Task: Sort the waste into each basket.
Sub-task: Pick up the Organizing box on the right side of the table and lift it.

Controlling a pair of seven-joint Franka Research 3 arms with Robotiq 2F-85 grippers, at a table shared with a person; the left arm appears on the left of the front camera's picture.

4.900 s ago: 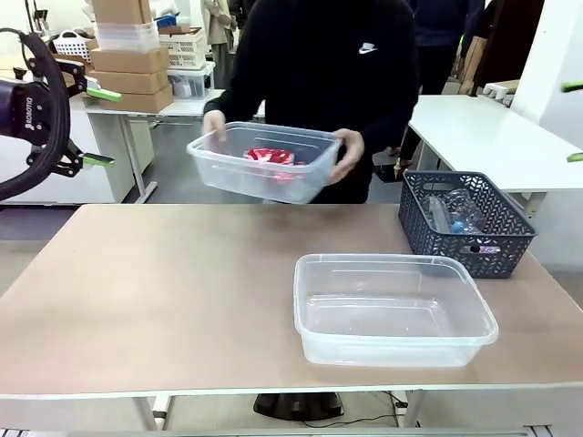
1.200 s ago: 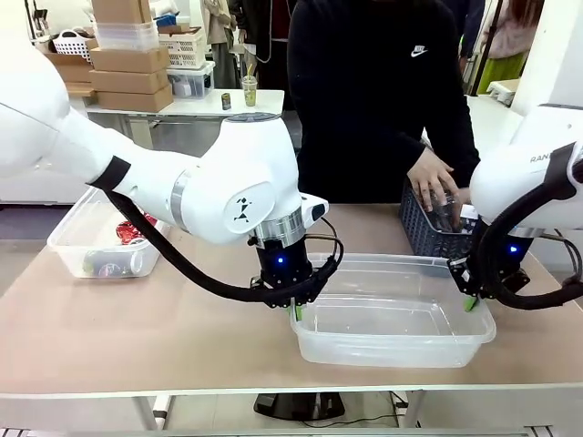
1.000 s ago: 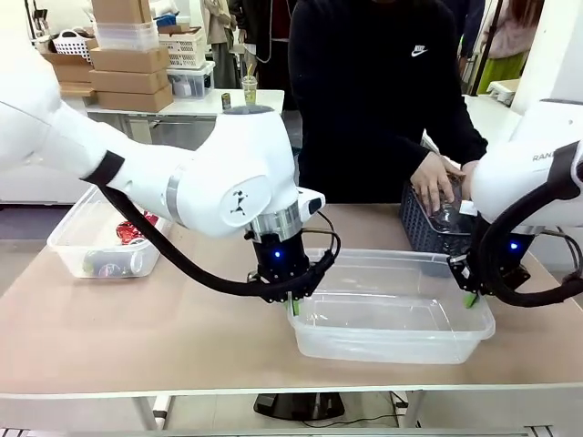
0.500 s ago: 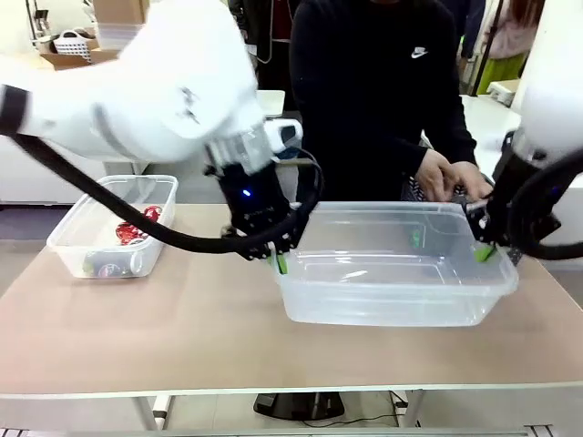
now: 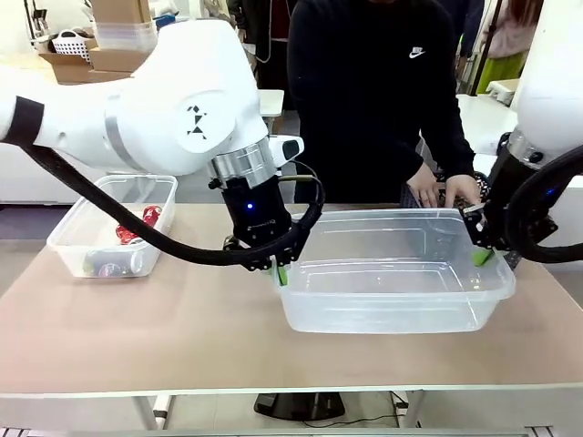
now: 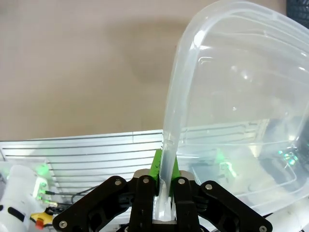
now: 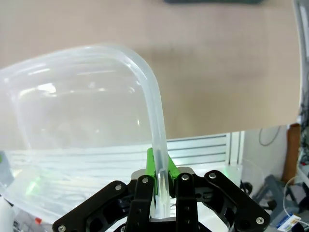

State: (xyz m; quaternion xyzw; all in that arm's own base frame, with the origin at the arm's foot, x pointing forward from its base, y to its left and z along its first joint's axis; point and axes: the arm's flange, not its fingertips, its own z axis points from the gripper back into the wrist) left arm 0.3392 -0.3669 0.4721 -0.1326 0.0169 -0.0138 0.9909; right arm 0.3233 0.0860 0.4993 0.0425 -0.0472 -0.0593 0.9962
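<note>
Above the matte table point(image 5: 137, 319), left hand point(image 5: 278, 270) and right hand point(image 5: 481, 256) each pinch the clear, round-cornered tub's point(image 5: 392, 300) rolled rim

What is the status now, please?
Left tool and right tool shut on empty tub rim, tub raised. Person's hands at grey basket behind.

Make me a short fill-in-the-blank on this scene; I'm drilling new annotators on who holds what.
1. The left gripper and the right gripper are each shut on the rim of the same clear ____.
2. That large tub holds ____ waste.
3. The red cans lie in the small tub on the robot's ____ side.

Missing words: tub; no; left
</note>
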